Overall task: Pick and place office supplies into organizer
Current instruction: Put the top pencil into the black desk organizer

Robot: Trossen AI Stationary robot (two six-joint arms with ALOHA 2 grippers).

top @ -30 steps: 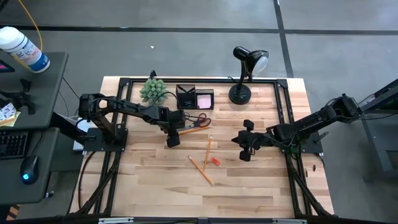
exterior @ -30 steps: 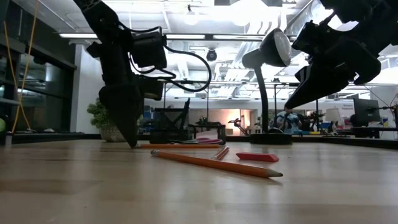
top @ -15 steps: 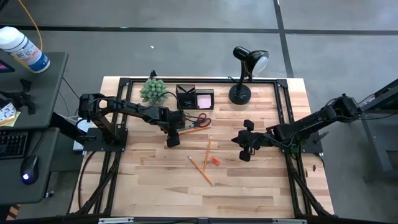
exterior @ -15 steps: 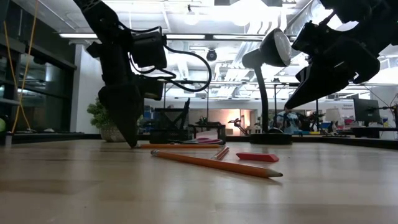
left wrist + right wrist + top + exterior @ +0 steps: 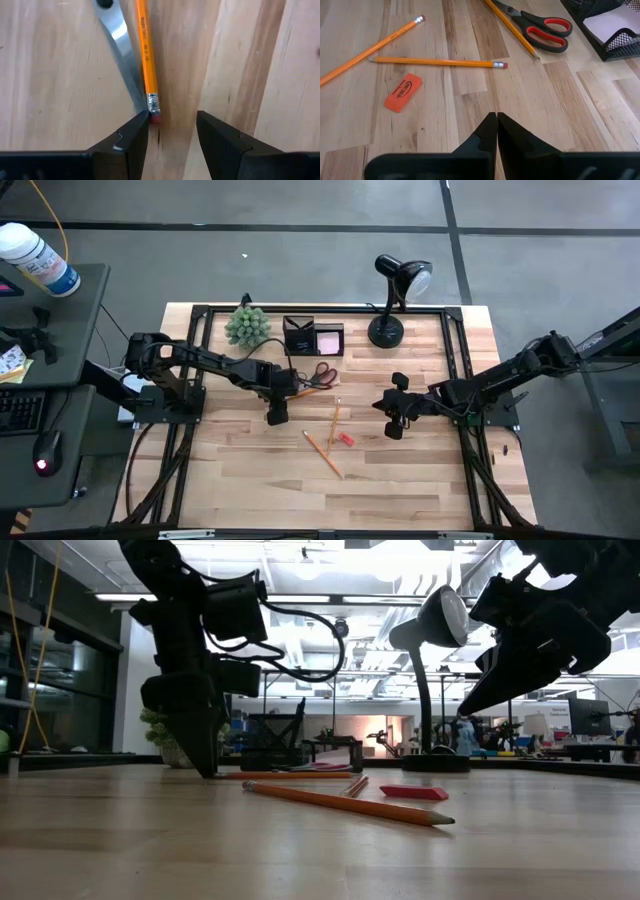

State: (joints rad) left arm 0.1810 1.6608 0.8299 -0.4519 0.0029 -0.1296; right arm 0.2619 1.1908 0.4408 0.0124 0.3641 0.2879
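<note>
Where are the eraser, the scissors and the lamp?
Eraser point(image 5: 402, 92), right wrist view, middle of its top face.
Scissors point(image 5: 547, 35), right wrist view, on a red handle loop.
Lamp point(image 5: 386, 332), high view, on its round base.

The desk point(image 5: 400, 470) was lit evenly from above, with only faint shadows cast. In the low view, glare from ceiling lights point(image 5: 400, 560) was seen, both arms were reduced to silhouettes, and the near desk surface was blurred.
</note>
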